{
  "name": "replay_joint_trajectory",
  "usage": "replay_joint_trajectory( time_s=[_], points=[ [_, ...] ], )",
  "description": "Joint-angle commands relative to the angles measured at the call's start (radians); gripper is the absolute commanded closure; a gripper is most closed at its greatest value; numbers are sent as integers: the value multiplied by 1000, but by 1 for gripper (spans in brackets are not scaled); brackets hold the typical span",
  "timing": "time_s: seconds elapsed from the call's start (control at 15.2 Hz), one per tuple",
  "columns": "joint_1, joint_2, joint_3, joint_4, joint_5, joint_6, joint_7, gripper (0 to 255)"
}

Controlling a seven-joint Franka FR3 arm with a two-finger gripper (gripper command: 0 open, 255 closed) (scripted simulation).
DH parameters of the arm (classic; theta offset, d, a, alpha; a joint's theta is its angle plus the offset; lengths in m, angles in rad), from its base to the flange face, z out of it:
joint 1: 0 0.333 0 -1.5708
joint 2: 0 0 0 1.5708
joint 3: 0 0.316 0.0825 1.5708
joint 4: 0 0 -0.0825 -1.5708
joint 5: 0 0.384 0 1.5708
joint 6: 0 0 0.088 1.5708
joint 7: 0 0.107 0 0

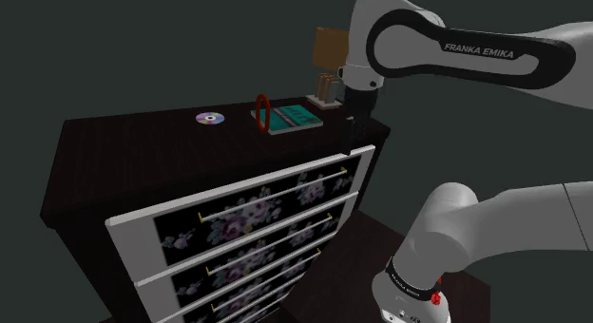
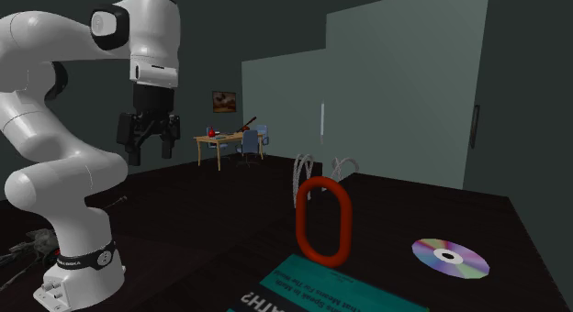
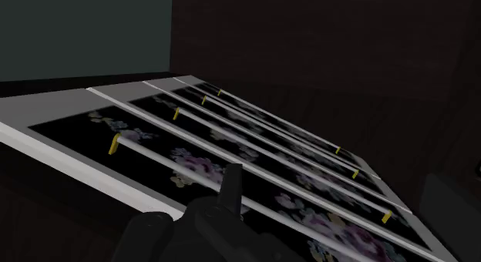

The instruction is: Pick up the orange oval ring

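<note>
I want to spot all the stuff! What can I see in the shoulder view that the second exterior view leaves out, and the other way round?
The shoulder view gives you the dresser's flowered drawer fronts and a brown thing at the back of the dresser top. The second exterior view gives you a far-off desk, a blue chair and a picture on the wall. Both share the red oval ring standing upright, the shiny disc, the teal book and the arm's black fingers, which stand apart and hold nothing.
</note>
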Motion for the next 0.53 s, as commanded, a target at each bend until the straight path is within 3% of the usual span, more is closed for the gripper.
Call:
replay_joint_trajectory(
  time_s=[0.0,0.46],
  points=[
    [0,0,0,0,0,0,0,0],
    [-11,319,-34,244,44,50,8,0]
  ],
)
